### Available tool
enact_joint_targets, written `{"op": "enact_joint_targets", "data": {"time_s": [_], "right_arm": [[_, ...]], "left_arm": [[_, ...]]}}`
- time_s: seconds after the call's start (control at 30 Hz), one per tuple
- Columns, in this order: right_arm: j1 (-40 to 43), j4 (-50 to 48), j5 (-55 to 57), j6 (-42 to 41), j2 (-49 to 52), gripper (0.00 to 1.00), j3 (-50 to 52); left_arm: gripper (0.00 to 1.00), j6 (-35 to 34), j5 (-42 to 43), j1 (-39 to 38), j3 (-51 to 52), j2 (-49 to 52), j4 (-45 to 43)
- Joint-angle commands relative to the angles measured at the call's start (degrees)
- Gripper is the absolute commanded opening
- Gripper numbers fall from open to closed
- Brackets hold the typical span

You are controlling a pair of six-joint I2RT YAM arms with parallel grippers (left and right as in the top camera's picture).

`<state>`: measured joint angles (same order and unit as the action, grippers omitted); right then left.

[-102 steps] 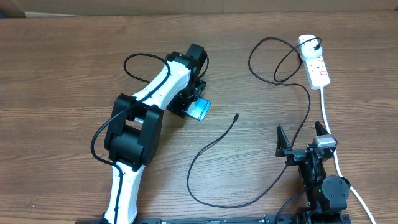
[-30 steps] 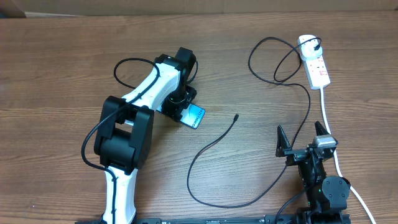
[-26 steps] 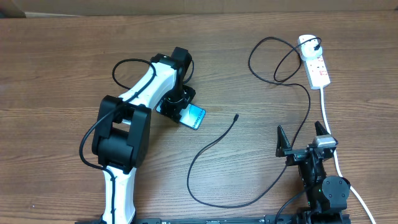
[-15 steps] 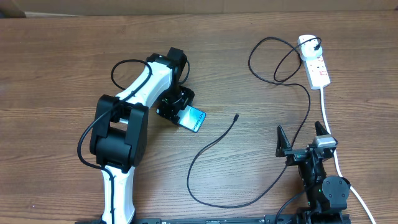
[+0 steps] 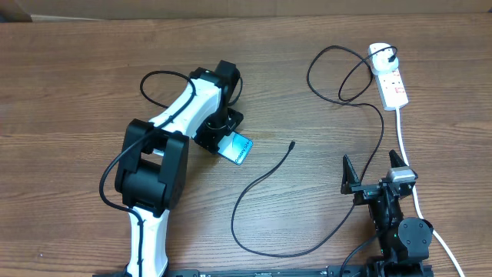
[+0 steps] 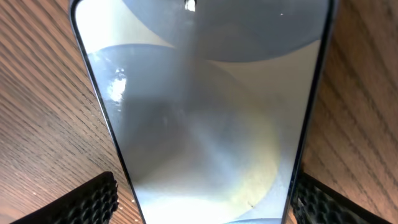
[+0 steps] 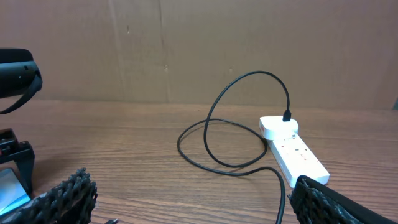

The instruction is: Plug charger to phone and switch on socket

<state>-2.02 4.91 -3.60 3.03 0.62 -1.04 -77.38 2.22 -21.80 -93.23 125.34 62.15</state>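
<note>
Two arms stood at the wooden table (image 5: pixel 69 69). The left gripper (image 5: pixel 221 135), at mid-table, stood open around the phone (image 5: pixel 236 148). In the left wrist view the phone's glossy screen (image 6: pixel 199 112) filled the frame, with a ribbed black pad (image 6: pixel 87 200) beside each long edge. From overhead the turquoise face showed just right of the gripper, askew to the table edge; it lay on the wood.

The charger (image 5: pixel 383 127), a thin black cable, was plugged into the far end of the socket (image 5: pixel 392 81) at the table's far right. It looped once, ran down toward the front, swept round in a wide curve and ended in its plug tip (image 5: pixel 292 143). The tip lay loose on the wood, right of the phone, near it but apart.

The right gripper (image 5: pixel 369 160) sat at the front right, its fingers spread wide. The thick white cord (image 5: pixel 405 150) ran just beside it.
</note>
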Motion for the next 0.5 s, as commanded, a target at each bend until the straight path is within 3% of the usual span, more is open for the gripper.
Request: {"op": "enact_joint_targets", "data": {"time_s": [0.0,0.07,0.47], "right_arm": [[-0.39,-0.26,0.55,0.07,-0.46,1.00,0.59],[-0.39,-0.26,0.55,0.07,-0.46,1.00,0.59],[-0.39,-0.26,0.55,0.07,-0.46,1.00,0.59]], "left_arm": [[0.89,0.72,-7.26,-0.94,0.42,-0.96,0.15],[1.00,0.72,-8.79,-1.18,0.42,-0.96,0.13],[0.99,7.39,-9.11,-0.31,0.26,-7.17,0.20]]}}
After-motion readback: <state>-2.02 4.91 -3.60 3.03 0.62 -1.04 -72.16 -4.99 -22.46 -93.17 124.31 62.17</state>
